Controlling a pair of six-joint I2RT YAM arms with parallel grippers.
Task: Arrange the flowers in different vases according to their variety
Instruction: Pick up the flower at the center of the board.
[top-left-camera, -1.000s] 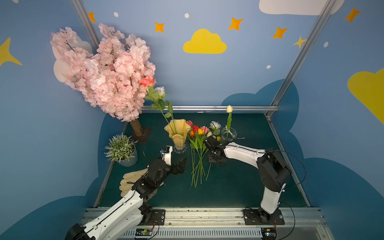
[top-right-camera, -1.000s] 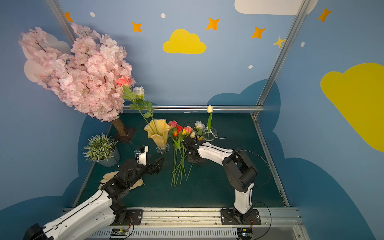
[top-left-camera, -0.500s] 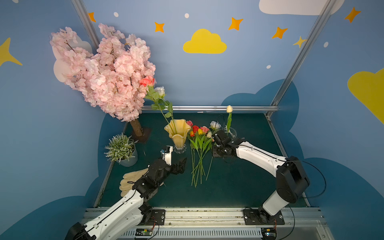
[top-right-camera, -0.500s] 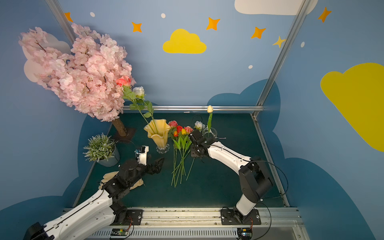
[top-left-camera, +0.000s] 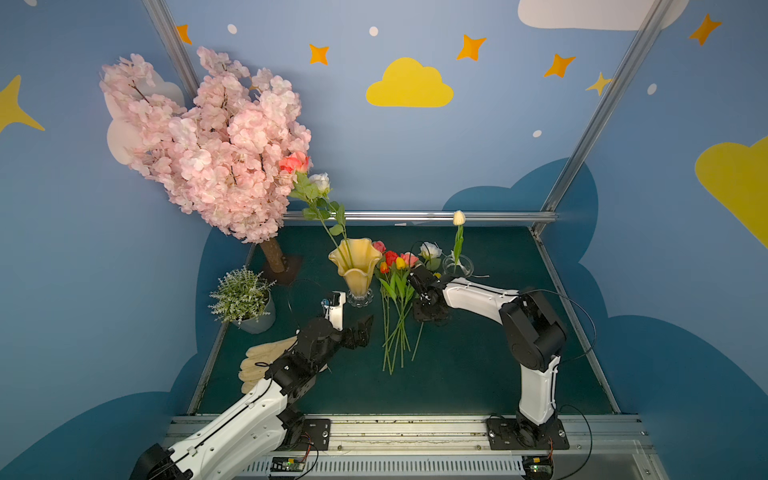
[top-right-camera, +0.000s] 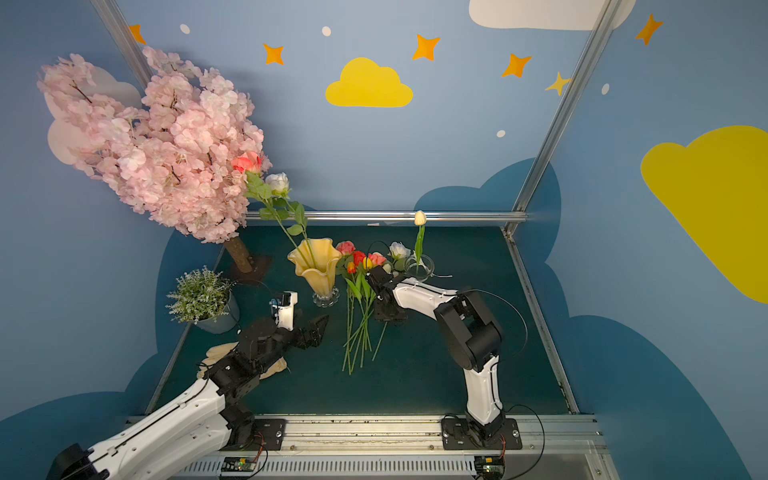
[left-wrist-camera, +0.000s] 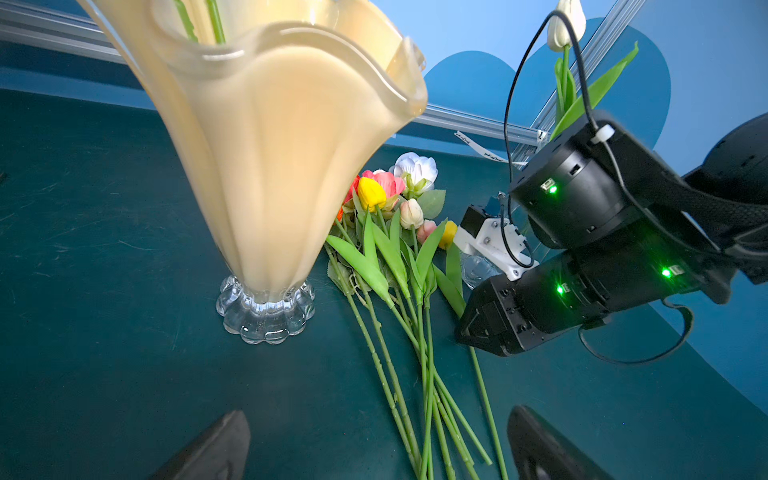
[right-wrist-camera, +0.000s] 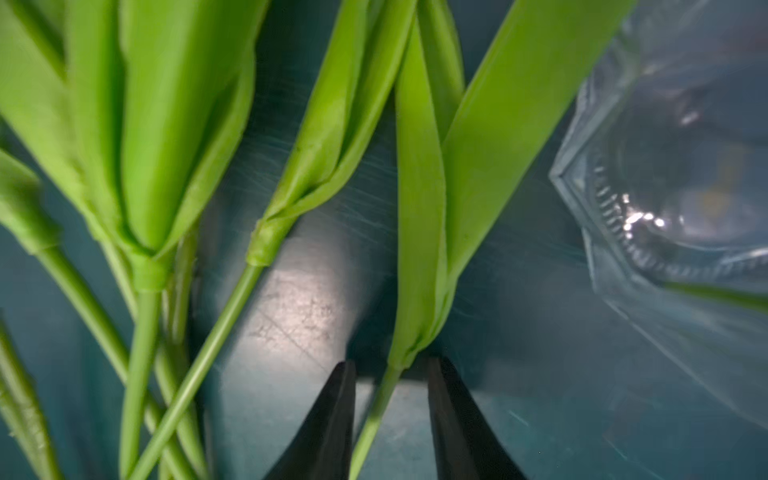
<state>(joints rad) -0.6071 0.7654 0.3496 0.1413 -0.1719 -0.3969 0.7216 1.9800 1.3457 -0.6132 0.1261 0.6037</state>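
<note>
1. Right hand (right-wrist-camera: 390, 376): fingers partly spread, straddling one tulip stem (right-wrist-camera: 374, 415) that lies on the surface (right-wrist-camera: 299, 307), gap each side.
2. Clear vase (right-wrist-camera: 665, 187) stands just beside that stem.
3. Left hand (left-wrist-camera: 380, 440): spread wide, near the amber vase (left-wrist-camera: 282, 166).

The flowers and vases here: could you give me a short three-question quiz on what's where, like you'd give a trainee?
1. True or false: the amber vase stands empty.
2. What stands in the clear glass vase? A) one cream tulip B) a red rose C) nothing
3. Fill the gap: the right hand, open, has its fingers on either side of one green ____ among the loose flowers lying between the vases.
Key: 1 false, two roses stand in it; 2 A; 3 stem.
</note>
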